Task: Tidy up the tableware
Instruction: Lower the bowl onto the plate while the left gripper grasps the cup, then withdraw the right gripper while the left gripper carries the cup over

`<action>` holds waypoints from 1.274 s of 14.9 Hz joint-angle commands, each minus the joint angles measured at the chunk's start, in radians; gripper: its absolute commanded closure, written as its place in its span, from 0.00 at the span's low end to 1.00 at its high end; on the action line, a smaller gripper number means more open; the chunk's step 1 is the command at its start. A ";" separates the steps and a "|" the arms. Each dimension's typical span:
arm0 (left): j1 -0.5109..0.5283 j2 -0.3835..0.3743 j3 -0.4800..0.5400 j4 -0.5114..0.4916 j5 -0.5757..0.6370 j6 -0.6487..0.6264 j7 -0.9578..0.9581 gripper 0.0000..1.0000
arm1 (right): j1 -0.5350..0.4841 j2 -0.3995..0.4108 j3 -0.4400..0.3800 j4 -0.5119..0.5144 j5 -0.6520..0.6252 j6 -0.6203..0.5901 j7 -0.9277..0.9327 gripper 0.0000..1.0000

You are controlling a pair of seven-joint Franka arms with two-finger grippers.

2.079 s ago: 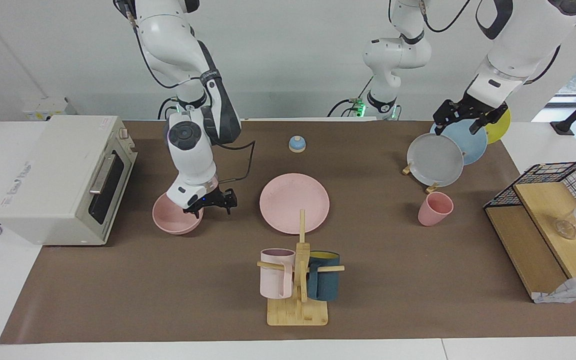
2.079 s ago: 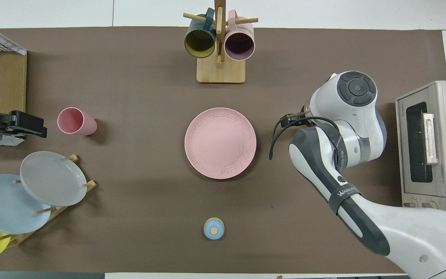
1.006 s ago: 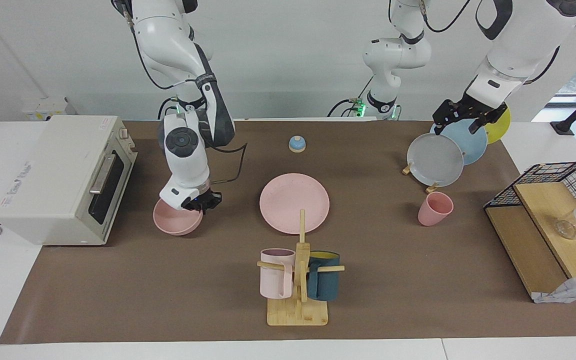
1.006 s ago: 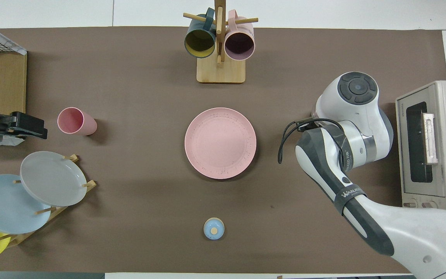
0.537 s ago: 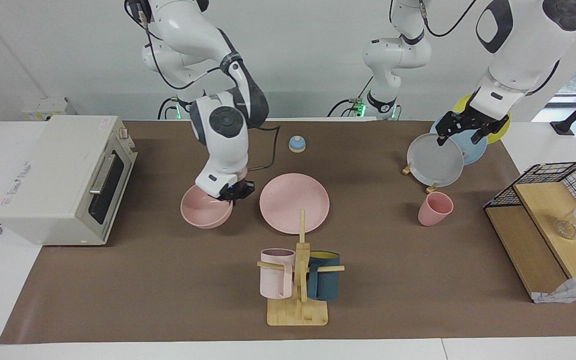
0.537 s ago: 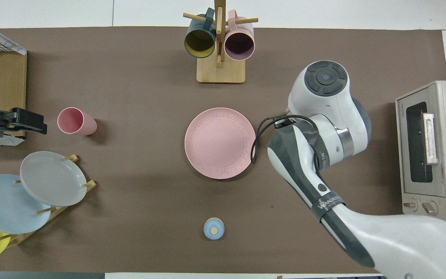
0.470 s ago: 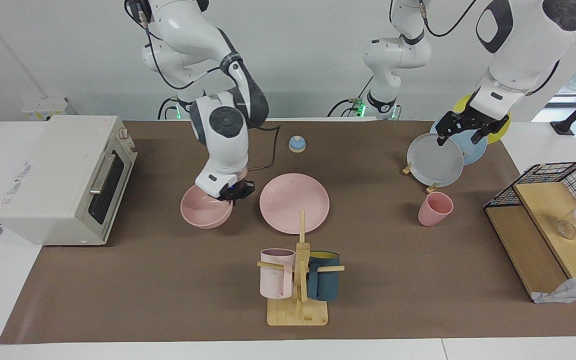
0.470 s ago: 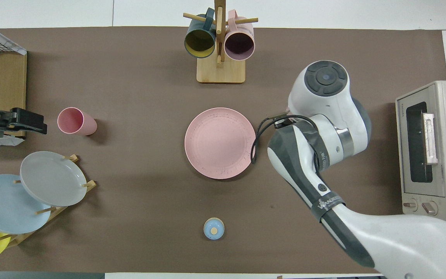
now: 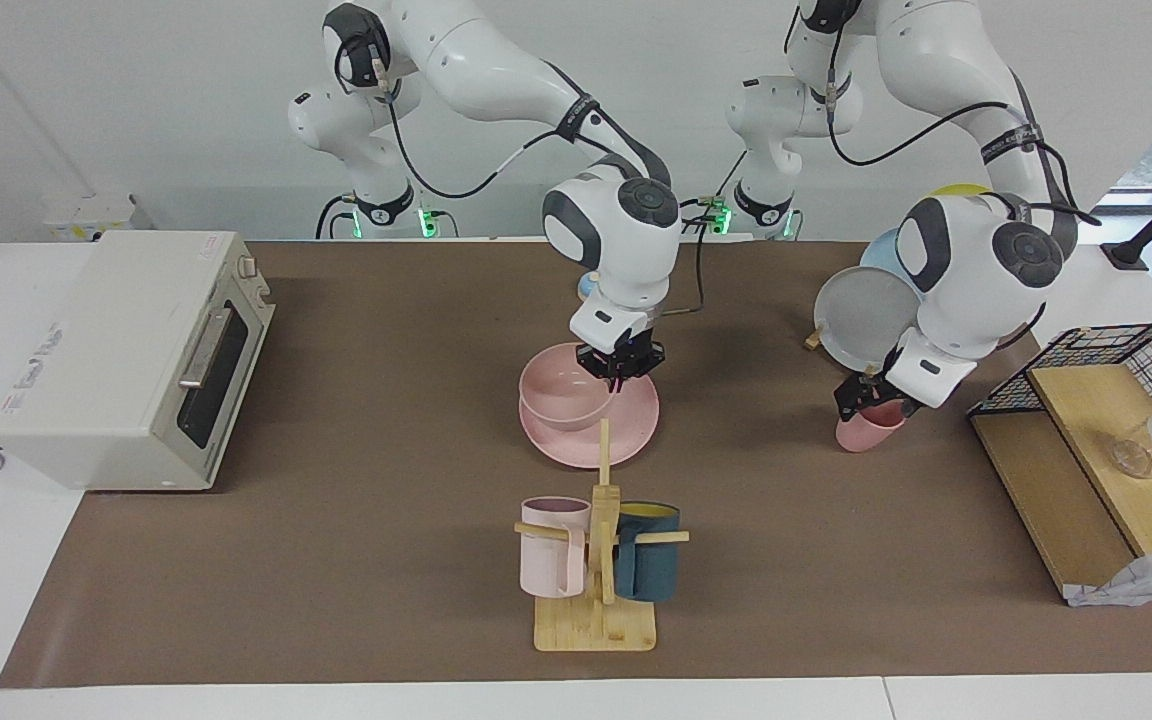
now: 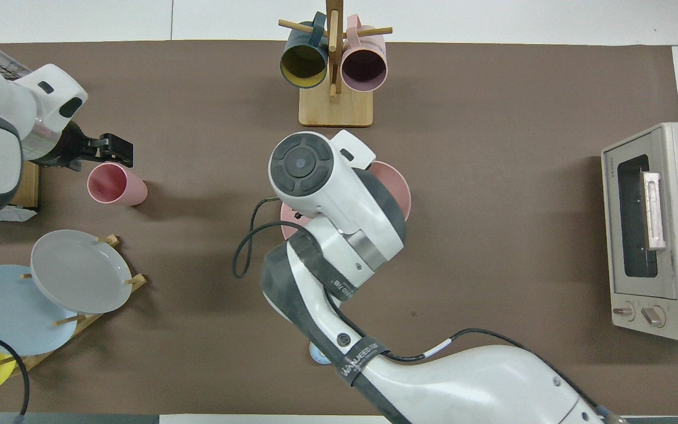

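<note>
**Bowl over the plate, cup next**

I have the right gripper pinched on the rim of the pink bowl, which sits over the pink plate at mid-table; whether the bowl is resting on the plate or a touch above it, I cannot tell. From overhead my right arm hides most of both, with only an edge of the bowl showing.

The left gripper is down at the mouth of the pink cup, which stands upright beside the plate rack, toward the left arm's end of the table. Its fingers stand open.

I judge this the stacking step. Next I should settle the bowl centred on the plate and release cleanly, then take hold of the cup and carry it to the bowl without tipping it.
</note>
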 commanded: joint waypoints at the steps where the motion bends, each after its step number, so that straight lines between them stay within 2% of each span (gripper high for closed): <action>1: 0.000 -0.035 0.004 -0.042 0.003 0.014 -0.007 0.00 | -0.020 -0.005 0.003 -0.024 0.020 0.046 -0.001 1.00; 4: 0.005 -0.035 0.004 -0.058 -0.021 0.025 -0.007 0.00 | -0.016 -0.021 0.003 -0.105 0.020 0.118 0.004 1.00; 8: 0.005 -0.038 0.004 -0.111 -0.023 0.065 -0.009 0.01 | -0.016 -0.019 0.032 -0.099 0.020 0.128 0.011 1.00; 9: 0.005 -0.040 0.004 -0.120 -0.025 0.071 -0.012 0.05 | -0.017 -0.019 0.036 -0.099 0.020 0.128 0.011 1.00; 10: 0.002 -0.040 0.004 -0.123 -0.025 0.076 -0.017 0.16 | -0.017 -0.019 0.039 -0.099 0.020 0.128 0.011 1.00; 11: 0.000 -0.043 0.004 -0.129 -0.025 0.079 -0.015 0.53 | -0.017 -0.019 0.039 -0.100 0.024 0.129 0.011 1.00; 12: 0.000 -0.045 0.004 -0.138 -0.025 0.083 -0.012 1.00 | -0.017 -0.019 0.039 -0.100 0.040 0.128 0.011 1.00; 17: 0.005 -0.045 0.006 -0.132 -0.025 0.086 0.003 1.00 | -0.022 -0.028 0.039 -0.122 0.058 0.123 0.010 1.00; 18: 0.005 -0.042 0.006 -0.125 -0.023 0.080 0.003 1.00 | -0.028 -0.028 0.039 -0.120 0.064 0.123 0.010 0.84; 19: 0.004 -0.040 0.006 -0.108 -0.023 0.073 0.003 1.00 | -0.029 -0.028 0.039 -0.116 0.069 0.124 0.011 0.79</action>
